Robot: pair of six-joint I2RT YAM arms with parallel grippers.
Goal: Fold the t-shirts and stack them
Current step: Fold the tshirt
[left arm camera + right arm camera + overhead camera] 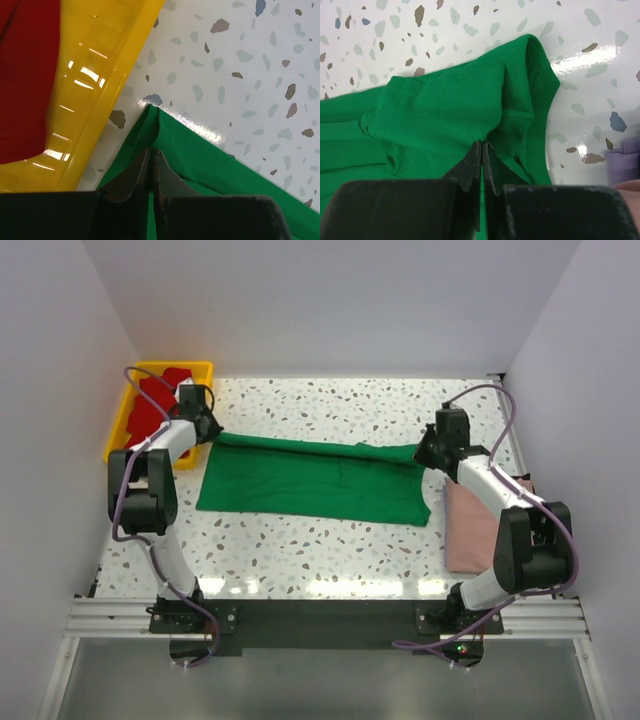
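As seen from above, green t-shirt (310, 485) lies across worktop (330, 400) middle, far edge stretched between both grips. Left claw (205, 430) near far-left corner, beside yellow tray (118, 425) holding red t-shirts (155, 405). Right claw (425, 452) toward right edge. Pink t-shirt (465, 530) at near-right corner.

Left wrist: fingers pinched closed on green corner, tray just beside.

Right wrist: fingers pinched closed on bunched sleeve fabric.

Cloth looks light, limp, likely to sag between grips. Judge best hold at corners, all layers caught, tension even, else fold skews.
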